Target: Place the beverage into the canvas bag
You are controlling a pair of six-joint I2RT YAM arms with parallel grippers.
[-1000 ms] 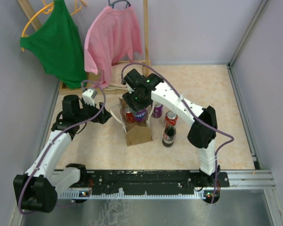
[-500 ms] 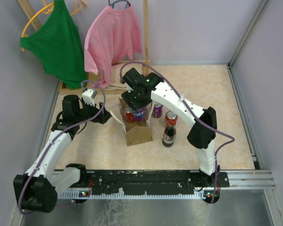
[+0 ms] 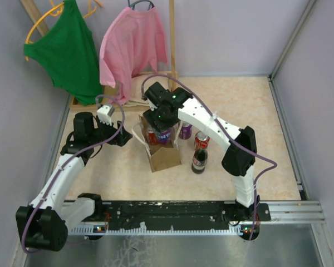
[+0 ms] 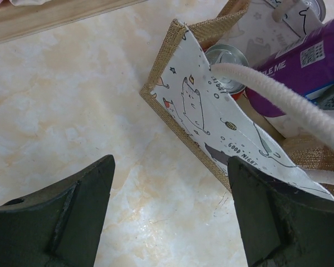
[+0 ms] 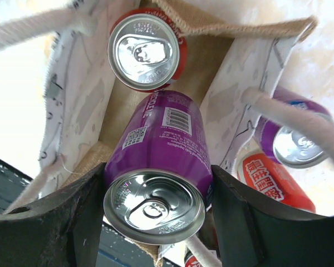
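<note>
The canvas bag [image 3: 162,157] stands open mid-table, tan with white printed lining and white loop handles. My right gripper [image 3: 162,129] is over its mouth, shut on a purple can [image 5: 156,161] that hangs partly inside the bag [image 5: 78,100]. A red can [image 5: 146,49] stands upright inside the bag, seen also in the left wrist view [image 4: 228,61]. My left gripper [image 4: 170,222] is open and empty, well above the table just left of the bag [image 4: 211,122]; it also shows in the top view [image 3: 124,137].
Right of the bag stand a purple can [image 3: 185,130], a red can [image 3: 201,140] and a dark cola bottle [image 3: 199,160]. A green top [image 3: 69,50] and a pink shirt [image 3: 131,47] hang on a wooden rack at the back left.
The bag has shifted slightly. My right gripper with the purple can has barely moved over the bag. The left arm is still.
</note>
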